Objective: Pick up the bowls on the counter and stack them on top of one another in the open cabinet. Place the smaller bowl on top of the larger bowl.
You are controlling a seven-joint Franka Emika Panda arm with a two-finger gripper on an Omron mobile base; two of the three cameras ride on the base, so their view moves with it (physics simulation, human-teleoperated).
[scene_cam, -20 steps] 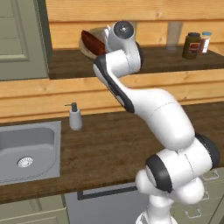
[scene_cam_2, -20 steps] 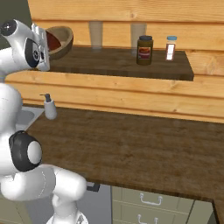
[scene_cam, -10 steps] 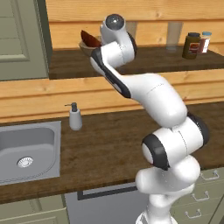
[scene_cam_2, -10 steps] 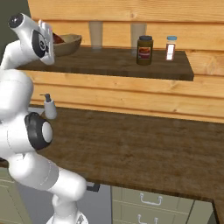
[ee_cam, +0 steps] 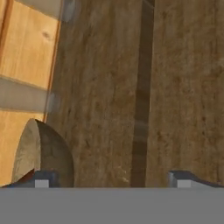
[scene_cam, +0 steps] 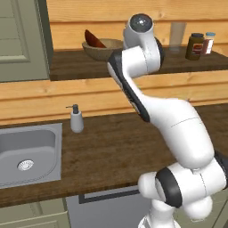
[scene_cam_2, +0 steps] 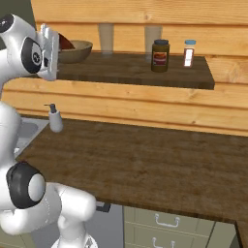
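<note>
Smaller bowl (scene_cam: 92, 38): glossy red-brown, sitting tilted inside the larger bowl (scene_cam: 103, 50), one edge raised well above the tan rim. Not nested flat. Both rest on the dark wood floor of the open cabinet (scene_cam: 89, 67), toward its left end, near the grey-green door (scene_cam: 22, 40).

My fingers (ee_cam: 41, 179): the two dark tips stand wide apart at the bottom of the hand view, nothing between them. Spread and empty. The tan bowl's outer wall lies just beside the left tip; I cannot tell whether it touches.

Risk, as I judge it: the red bowl leans and may slide or rock out if the tan bowl is nudged. The likely cause is my own left fingertip or wrist brushing the tan rim while I am this close. A clear glass (scene_cam: 177, 34), a dark jar (scene_cam: 194, 46) and a small shaker (scene_cam: 208, 42) stand further right on the cabinet floor, well apart from the bowls.

Pose: arm rises steeply from the base, elbow folded over the bench (scene_cam: 111, 147), wrist at cabinet height just right of the bowls, hand aimed at the cabinet floor. A soap dispenser (scene_cam: 76, 119) and sink (scene_cam: 26, 149) sit below on the bench.
</note>
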